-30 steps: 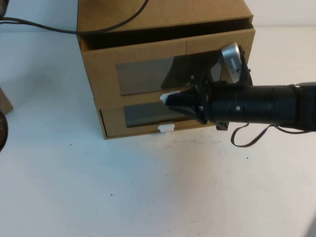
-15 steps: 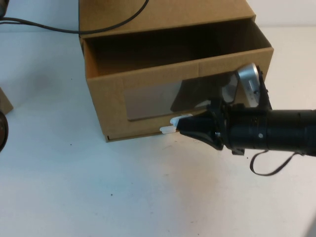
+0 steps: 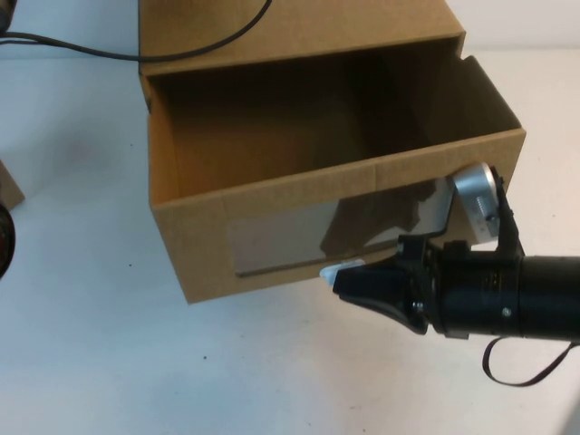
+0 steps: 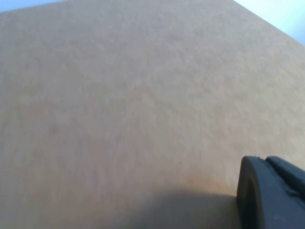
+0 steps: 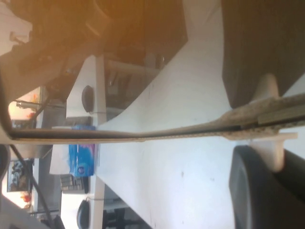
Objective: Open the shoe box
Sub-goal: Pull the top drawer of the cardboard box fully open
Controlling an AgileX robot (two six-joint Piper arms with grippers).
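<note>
The cardboard shoe box (image 3: 299, 27) stands at the back of the white table. Its upper drawer (image 3: 272, 227), with a clear window in the front, is slid far out and shows an empty inside. My right gripper (image 3: 349, 279) reaches in from the right and is shut on the drawer's white pull tab (image 3: 337, 270) at the bottom of the front panel. In the right wrist view the tab (image 5: 275, 143) sits between the black fingers (image 5: 257, 191). My left gripper (image 4: 269, 193) is out of the high view and lies close against a plain cardboard face (image 4: 143, 95).
A black cable (image 3: 181, 50) runs across the box top. A dark round object (image 3: 4, 240) and a brown corner (image 3: 7, 186) sit at the table's left edge. A thin wire loop (image 3: 526, 367) hangs under my right arm. Bare white table (image 3: 181, 362) lies before the box.
The drawer has slid much further out toward the near side and now hides the lower drawer. My right gripper moved down and right with the tab in its grip.
</note>
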